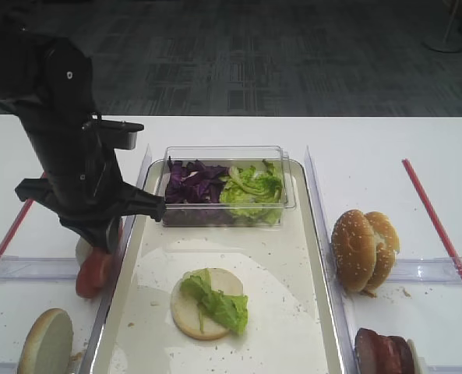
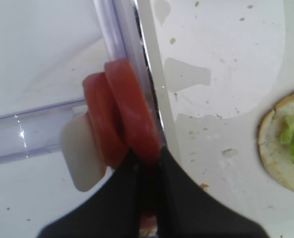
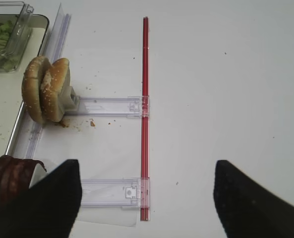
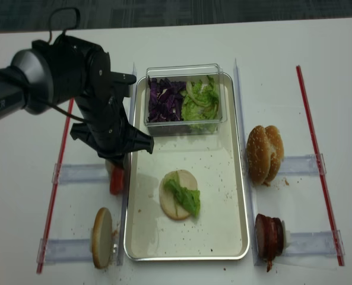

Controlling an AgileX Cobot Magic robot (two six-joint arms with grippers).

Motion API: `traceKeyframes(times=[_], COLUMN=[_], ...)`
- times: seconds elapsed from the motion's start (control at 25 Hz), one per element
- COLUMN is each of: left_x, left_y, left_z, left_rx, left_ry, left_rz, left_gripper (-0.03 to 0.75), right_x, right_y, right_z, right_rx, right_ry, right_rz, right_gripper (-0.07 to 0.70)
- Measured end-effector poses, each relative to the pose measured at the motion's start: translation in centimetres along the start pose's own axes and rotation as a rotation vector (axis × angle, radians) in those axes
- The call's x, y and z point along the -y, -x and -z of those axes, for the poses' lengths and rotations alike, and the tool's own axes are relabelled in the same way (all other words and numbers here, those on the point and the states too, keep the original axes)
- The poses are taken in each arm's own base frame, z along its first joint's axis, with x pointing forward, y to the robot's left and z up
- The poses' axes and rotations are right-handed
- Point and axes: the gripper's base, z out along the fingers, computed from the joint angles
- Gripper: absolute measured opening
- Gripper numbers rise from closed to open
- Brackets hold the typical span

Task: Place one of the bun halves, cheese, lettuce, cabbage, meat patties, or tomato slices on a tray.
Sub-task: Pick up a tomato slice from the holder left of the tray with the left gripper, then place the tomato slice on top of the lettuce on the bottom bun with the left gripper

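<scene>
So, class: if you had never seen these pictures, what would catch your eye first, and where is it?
First, the big black left arm, its gripper shut on one of the red tomato slices standing on edge just left of the tray. Next, mid-tray, a bun half lies cut face up with lettuce on it, and behind it a clear box holds purple cabbage beside more lettuce.

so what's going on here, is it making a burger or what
Looks like it. The left gripper is shut on one of the tomato slices standing on edge just outside the tray, by its left rim. On the tray lies a bun half topped with lettuce. The right gripper hangs open over the table; more bun halves and meat patties wait to the tray's right.
</scene>
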Motion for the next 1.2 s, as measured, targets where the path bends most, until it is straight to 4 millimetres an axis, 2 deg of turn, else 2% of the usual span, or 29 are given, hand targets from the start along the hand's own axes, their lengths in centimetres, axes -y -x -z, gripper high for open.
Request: traceKeyframes(times=[0.8, 1.2], left_x=[0.6, 0.6], left_y=[2.1, 2.3], left_z=[5.4, 5.5], left_rx=[-0.003, -0.002], left_ry=[0.006, 0.005], left_rz=[-0.016, -0.038], left_gripper=[0.013, 0.013], right_x=[0.0, 0.0], right_y=[0.0, 0.0], right_z=[0.0, 0.0], right_rx=[0.002, 0.002], right_ry=[0.000, 0.000], right_rz=[0.000, 0.000], right_gripper=[0.571, 0.571])
